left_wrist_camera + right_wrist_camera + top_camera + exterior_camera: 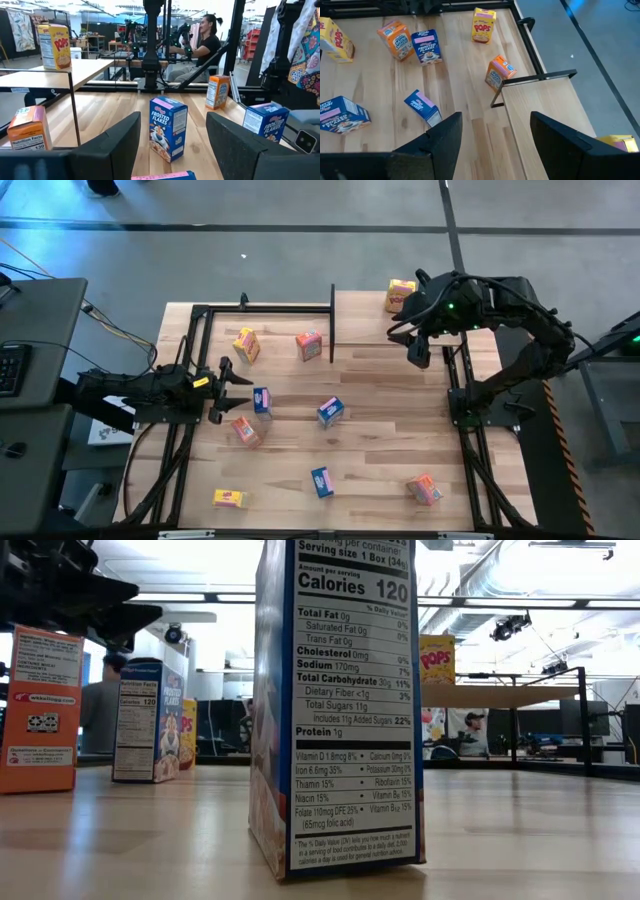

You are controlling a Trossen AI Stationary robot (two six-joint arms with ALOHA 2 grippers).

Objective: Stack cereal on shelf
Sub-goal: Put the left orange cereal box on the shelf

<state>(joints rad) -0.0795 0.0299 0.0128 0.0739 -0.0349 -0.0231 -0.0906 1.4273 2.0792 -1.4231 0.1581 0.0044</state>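
One yellow cereal box [401,294] stands on the shelf [372,325] at the far right of the counter [380,460], while eight more boxes lie scattered across the planks. The left tool [232,388] hovers well above the table at the left side, its fingers parted and empty, just beside a blue box [262,402] and an orange box [245,430]. The right tool [420,345] hangs above the shelf's right end, fingers apart, holding nothing. A person [202,42] sits in the room beyond the counter.
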